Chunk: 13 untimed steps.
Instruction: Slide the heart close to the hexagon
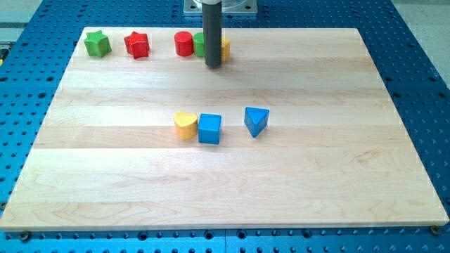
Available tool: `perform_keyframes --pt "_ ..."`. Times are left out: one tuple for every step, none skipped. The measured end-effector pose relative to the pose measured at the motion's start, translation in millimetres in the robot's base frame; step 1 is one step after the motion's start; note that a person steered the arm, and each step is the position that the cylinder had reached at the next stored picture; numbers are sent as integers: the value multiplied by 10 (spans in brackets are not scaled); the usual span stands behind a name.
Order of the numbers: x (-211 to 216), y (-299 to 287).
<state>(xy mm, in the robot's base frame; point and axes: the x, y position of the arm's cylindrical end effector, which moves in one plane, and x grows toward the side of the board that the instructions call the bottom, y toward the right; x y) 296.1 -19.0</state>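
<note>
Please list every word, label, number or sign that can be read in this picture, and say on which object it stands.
None: no text, number or sign shows anywhere.
The wooden board, the blue table and my tip are plain.
The yellow heart, blue cube and other blocks carry no marks.

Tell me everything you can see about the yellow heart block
The yellow heart is a small, thick, matte block, painted by the look of it, with a flat top, lying near the middle of the wooden board. Its two lobes face the view's left. Its right side touches the blue cube, or nearly so. My tip is far off toward the view's top, not touching it.
</note>
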Motion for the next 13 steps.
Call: perform_keyframes --pt "-9 0" --pt "-50 0" --pt "-94 0" --pt "172 -130" --pt "870 -1054" --pt "1901 -1575" --pt "2365 -1050" --pt "1974 -533" --pt "1665 -57" --pt "1335 -152" --pt "1087 -626" --pt "1330 -958" --pt "1206 -1329"
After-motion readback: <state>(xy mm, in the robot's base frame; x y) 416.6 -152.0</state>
